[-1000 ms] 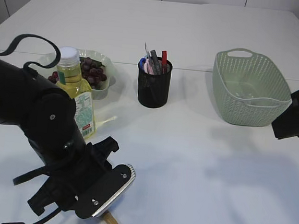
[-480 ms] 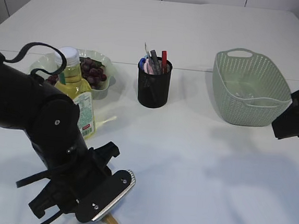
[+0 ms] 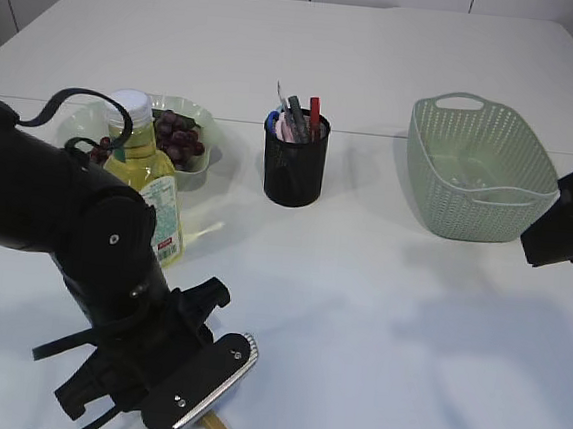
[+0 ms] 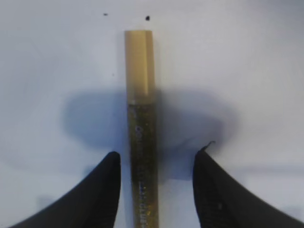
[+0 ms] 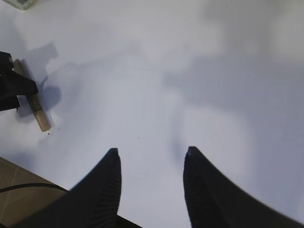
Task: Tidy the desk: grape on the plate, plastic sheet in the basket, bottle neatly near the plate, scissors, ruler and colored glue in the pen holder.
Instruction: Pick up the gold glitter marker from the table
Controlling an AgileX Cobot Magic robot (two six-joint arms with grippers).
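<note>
White table (image 3: 378, 313) all around, and the left tool (image 4: 154, 190) is low at the near edge, fingers spread to either side of the colored glue (image 4: 141, 118), which lies flat between them with clear gaps on both sides, nothing pinched. Bottle (image 3: 146, 187) stands upright just in front of the plate (image 3: 206, 127), grapes (image 3: 178, 137) heaped on it. Pen holder (image 3: 294, 162) sits mid-table, packed with pens. Basket (image 3: 479, 171) is far right. Right tool (image 5: 151, 185) hangs above bare table, fingers apart, gripping nothing.
</note>
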